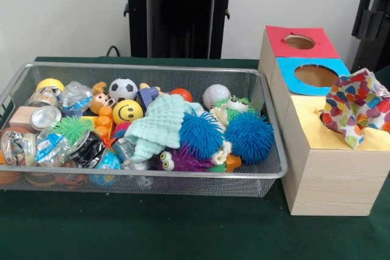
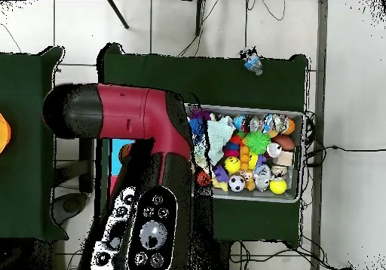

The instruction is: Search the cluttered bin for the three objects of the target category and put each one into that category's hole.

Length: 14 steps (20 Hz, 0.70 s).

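We are looking at a wire bin (image 1: 268, 168) filling the left and centre of the front view, heaped with toys, and a wooden box (image 1: 332, 178) at the right with a red hole (image 1: 300, 42) at its top, a blue hole (image 1: 315, 75) below it, and a yellow section whose opening is lying under a patterned cloth (image 1: 356, 106). The target category is not given, so we are treating the balls as one likely set: the soccer ball (image 1: 123, 89), the baseball (image 1: 216, 95) and the smiley ball (image 1: 127, 111) are sitting along the upper middle of the bin.

In the overhead view the arm (image 2: 132, 116) is covering the left centre of the frame; the hand is set closed.

To do this well, we are favouring the exposed balls first, descending straight from above, since the spiky blue balls (image 1: 248, 136) and the mint cloth (image 1: 159, 127) are crowding the middle and could snag.
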Motion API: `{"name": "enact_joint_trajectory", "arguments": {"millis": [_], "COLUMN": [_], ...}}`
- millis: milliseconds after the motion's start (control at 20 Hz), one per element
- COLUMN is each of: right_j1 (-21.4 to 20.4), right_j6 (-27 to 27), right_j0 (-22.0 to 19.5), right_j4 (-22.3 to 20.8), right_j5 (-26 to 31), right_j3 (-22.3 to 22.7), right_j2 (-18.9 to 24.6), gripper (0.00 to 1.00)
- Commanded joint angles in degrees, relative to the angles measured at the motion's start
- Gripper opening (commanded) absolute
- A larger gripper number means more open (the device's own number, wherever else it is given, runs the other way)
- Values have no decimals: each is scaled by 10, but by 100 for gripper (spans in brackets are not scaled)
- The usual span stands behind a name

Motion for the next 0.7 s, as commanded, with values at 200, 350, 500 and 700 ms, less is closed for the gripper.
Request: {"name": "enact_joint_trajectory", "arguments": {"millis": [200, 350, 500, 700], "right_j1": [43, 55, 61, 64], "right_j6": [96, 107, 110, 99], "right_j0": [4, 10, 12, 8], "right_j4": [-11, -11, -10, -10], "right_j5": [-27, -30, -39, -44], "right_j3": [68, 63, 61, 62], "right_j2": [37, 34, 34, 36], "gripper": [0, 0, 0, 0]}}
